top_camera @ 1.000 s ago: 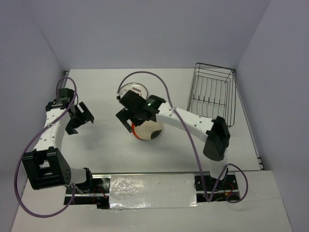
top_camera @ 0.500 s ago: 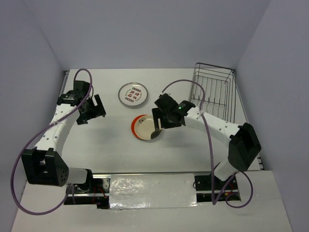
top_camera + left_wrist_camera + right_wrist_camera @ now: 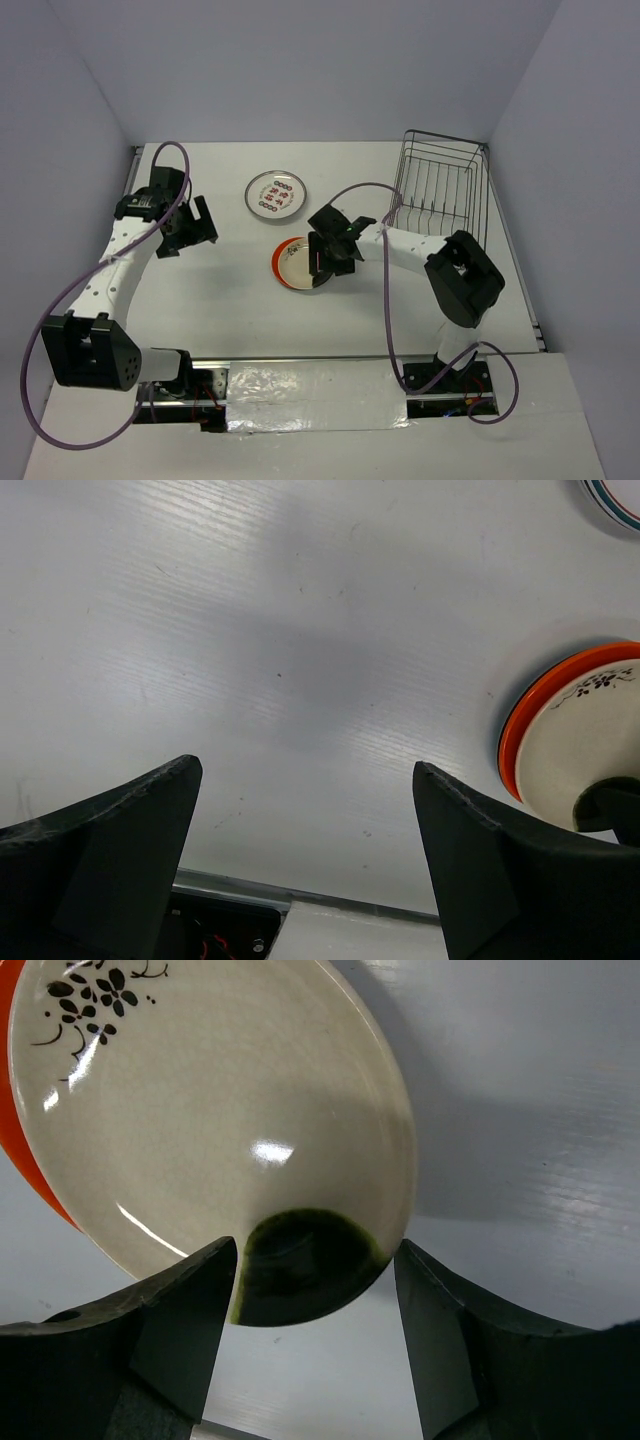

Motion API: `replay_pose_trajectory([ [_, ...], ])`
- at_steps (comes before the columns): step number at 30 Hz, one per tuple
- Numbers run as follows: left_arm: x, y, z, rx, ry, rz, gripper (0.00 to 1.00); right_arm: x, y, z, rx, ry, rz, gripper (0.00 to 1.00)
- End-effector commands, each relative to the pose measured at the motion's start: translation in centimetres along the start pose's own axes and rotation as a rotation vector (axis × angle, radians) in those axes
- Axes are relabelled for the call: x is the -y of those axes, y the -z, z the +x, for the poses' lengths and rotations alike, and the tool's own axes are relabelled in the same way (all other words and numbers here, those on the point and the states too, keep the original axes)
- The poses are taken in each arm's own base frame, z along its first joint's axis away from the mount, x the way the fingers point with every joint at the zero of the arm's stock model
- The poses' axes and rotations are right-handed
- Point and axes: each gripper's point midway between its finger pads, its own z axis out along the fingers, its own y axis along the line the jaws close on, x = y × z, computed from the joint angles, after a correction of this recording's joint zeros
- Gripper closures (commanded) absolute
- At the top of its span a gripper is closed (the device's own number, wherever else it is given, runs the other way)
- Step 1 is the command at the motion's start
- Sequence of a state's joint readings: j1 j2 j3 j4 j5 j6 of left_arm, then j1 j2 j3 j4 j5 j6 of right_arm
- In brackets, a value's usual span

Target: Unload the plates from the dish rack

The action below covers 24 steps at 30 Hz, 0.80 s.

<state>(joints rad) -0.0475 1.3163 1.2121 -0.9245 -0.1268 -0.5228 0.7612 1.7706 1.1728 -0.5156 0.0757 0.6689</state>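
Observation:
A cream plate with a dark spot [image 3: 303,262] lies on an orange plate [image 3: 280,262] at the table's middle. In the right wrist view the cream plate [image 3: 220,1130] fills the frame, with the orange rim [image 3: 25,1140] at its left. My right gripper [image 3: 323,262] is partly closed, its fingers either side of the plate's near edge at the dark spot [image 3: 315,1260]. A white plate with red marks [image 3: 276,194] lies behind them. The black wire dish rack [image 3: 440,195] stands at the far right; no plate shows in it. My left gripper [image 3: 190,230] is open and empty [image 3: 305,770].
The stacked plates [image 3: 580,740] show at the right of the left wrist view, and a plate's rim [image 3: 615,495] at its top right corner. Grey walls close the table on three sides. The metal rail [image 3: 300,900] marks the near edge.
My right gripper came down to the cream plate, closed partway, and now sits low at its near edge. My left arm moved toward the back, then stayed still.

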Motion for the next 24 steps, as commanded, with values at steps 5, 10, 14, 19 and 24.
replay_pose_trajectory([
  [5, -0.7, 1.0, -0.1, 0.030, -0.025, -0.009, 0.00, -3.5, 1.2, -3.4, 0.083, -0.030, -0.130, 0.29],
  [10, -0.2, 0.7, 0.2, 0.010, -0.019, 0.015, 0.00, -4.6, 0.9, -3.0, 0.045, 0.001, -0.199, 0.29],
  [14, -0.1, 0.8, 0.0, 0.014, -0.017, 0.019, 0.00, -3.6, 0.7, -2.8, 0.019, 0.005, -0.130, 0.29],
  [19, -0.3, 1.5, -0.9, 0.040, -0.021, 0.001, 0.00, -0.7, 5.7, -5.5, 0.158, 0.002, 0.020, 0.18],
  [24, -0.8, 4.7, -4.8, 0.136, -0.025, -0.066, 0.00, 0.3, 19.2, -10.9, 0.461, 0.082, 0.006, 0.00],
])
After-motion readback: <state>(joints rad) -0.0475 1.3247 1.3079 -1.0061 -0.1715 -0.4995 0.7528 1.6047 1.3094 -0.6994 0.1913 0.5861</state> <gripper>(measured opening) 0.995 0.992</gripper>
